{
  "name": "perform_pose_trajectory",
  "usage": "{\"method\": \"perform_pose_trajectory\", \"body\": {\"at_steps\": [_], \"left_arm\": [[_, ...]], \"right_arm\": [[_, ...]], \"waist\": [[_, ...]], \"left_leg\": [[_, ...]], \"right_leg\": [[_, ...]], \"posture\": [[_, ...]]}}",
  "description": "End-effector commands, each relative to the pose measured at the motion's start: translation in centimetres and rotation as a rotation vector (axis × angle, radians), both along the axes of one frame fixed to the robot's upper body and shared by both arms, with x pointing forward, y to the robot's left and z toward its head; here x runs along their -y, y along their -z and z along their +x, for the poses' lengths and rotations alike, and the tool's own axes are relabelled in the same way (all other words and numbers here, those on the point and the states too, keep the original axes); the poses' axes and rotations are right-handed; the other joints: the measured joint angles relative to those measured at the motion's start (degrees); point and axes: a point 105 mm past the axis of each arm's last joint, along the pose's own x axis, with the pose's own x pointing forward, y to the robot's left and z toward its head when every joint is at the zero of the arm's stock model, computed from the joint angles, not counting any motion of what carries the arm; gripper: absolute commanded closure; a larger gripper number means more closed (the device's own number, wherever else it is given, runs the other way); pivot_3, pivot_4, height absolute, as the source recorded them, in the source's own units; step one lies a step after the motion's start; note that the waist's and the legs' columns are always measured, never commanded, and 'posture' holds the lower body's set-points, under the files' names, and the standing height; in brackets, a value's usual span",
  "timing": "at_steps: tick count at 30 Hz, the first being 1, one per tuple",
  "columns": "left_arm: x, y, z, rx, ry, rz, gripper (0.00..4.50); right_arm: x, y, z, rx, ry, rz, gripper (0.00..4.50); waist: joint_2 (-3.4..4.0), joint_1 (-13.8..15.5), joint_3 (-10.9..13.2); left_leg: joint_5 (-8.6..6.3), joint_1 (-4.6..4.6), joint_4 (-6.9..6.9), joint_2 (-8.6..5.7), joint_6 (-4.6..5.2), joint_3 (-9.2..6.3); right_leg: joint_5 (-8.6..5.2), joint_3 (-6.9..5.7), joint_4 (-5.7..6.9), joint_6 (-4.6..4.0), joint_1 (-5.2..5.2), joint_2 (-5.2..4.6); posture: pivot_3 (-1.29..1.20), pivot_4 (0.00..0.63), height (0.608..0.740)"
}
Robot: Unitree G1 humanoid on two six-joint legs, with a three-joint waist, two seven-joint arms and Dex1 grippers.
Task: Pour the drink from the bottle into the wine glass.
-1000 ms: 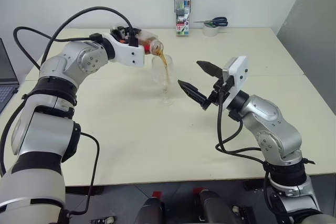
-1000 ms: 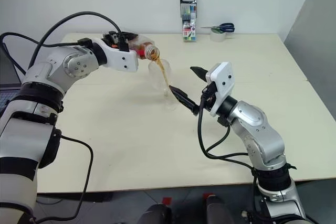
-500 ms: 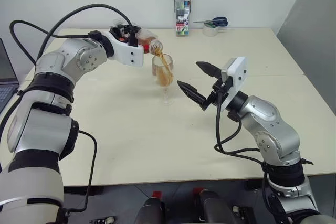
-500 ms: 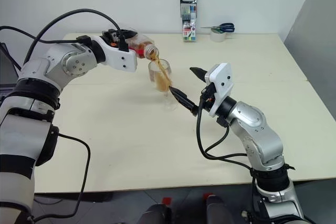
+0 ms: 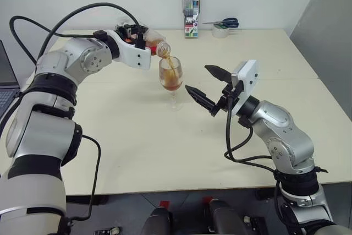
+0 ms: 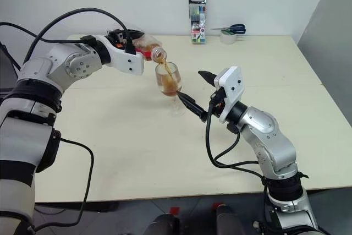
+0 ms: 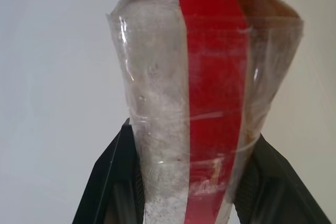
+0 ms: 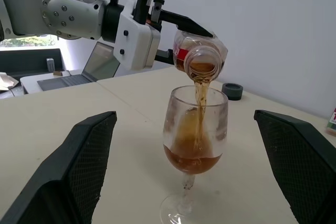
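**Pour in progress: mouth to be kept over the glass**

The bottle [image 5: 155, 44] is clamped by its body in the left gripper [image 5: 137, 36], tipped with its open mouth just above the rim of the glass [image 5: 171, 78], which stands upright on the table [image 5: 137, 136] near the middle. A thin stream of drink [image 8: 199, 98] is seen falling into the bowl, which is filled to roughly the lower third. The right gripper [image 5: 207, 86] is held with its jaws spread wide, empty, just beside the glass and apart from it.

For the step to be done well, the mouth should be kept centred over the bowl and the tilt increased only gradually, so that the stream is not thrown past the far rim. The glass is judged top-heavy on its thin stem; contact between bottle and rim should be avoided, and the tilt should be eased back before the level nears the rim.

Compared with a second ago, the bowl, then nearly empty, is seen to be visibly filled with amber liquid. The bottle has been kept in much the same place, and the right gripper has not been moved.
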Motion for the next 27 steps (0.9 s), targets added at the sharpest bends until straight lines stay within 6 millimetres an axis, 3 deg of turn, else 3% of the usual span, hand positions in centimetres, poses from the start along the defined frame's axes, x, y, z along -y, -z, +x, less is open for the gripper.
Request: {"method": "perform_pose_trajectory", "body": {"at_steps": [1, 8, 13, 19, 24, 27], "left_arm": [[-0.5, -2.7, -0.4, 0.081, -0.001, -0.022, 2.81], [-0.5, -2.8, -0.5, 0.077, 0.002, -0.038, 2.81], [-0.6, -3.1, -0.3, 0.032, -0.001, -0.220, 2.81], [-0.6, -2.2, -0.7, -0.033, 0.035, -0.317, 2.81], [0.4, -2.2, -1.4, -0.068, 0.108, -0.426, 2.81], [0.8, -2.9, -1.4, -0.097, 0.130, -0.577, 2.81]], "right_arm": [[0.0, -1.0, -0.5, 0.046, -0.016, 0.023, 0.00], [-0.1, -1.0, -0.5, 0.047, -0.020, 0.021, 0.00], [-0.1, -1.1, -0.5, 0.050, -0.024, 0.018, 0.00], [-0.1, -1.1, -0.6, 0.053, -0.034, 0.015, 0.00], [-0.1, -1.2, -0.5, 0.050, -0.045, 0.012, 0.00], [-0.4, -1.2, -0.7, 0.051, -0.066, 0.006, 0.00]], "waist": [[0.00, 0.0, 0.0], [0.00, 0.0, 0.0], [0.00, 0.0, 0.0], [0.00, -0.1, 0.0], [0.00, -0.1, 0.0], [0.00, 0.0, 0.0]], "left_leg": [[0.00, 0.00, 0.00, 0.00, 0.00, 0.00], [0.00, 0.00, 0.00, 0.00, 0.00, 0.00], [0.00, -0.01, 0.02, 0.02, 0.00, -0.01], [0.01, 0.03, 0.04, 0.08, -0.01, 0.00], [0.01, -0.01, 0.10, 0.14, -0.02, -0.03], [0.01, -0.06, 0.18, 0.21, -0.02, -0.07]], "right_leg": [[0.00, 0.00, 0.00, 0.00, 0.00, 0.00], [0.00, 0.00, 0.01, 0.00, 0.00, 0.00], [0.00, -0.01, 0.01, 0.00, -0.01, 0.00], [0.00, 0.01, 0.05, 0.00, 0.00, -0.01], [0.00, -0.01, 0.05, 0.00, 0.00, -0.01], [0.00, -0.03, 0.06, 0.00, 0.01, -0.03]], "posture": [[0.00, 0.150, 0.740], [0.00, 0.150, 0.740], [0.00, 0.150, 0.740], [0.00, 0.150, 0.740], [0.00, 0.150, 0.740], [0.00, 0.150, 0.740]]}}
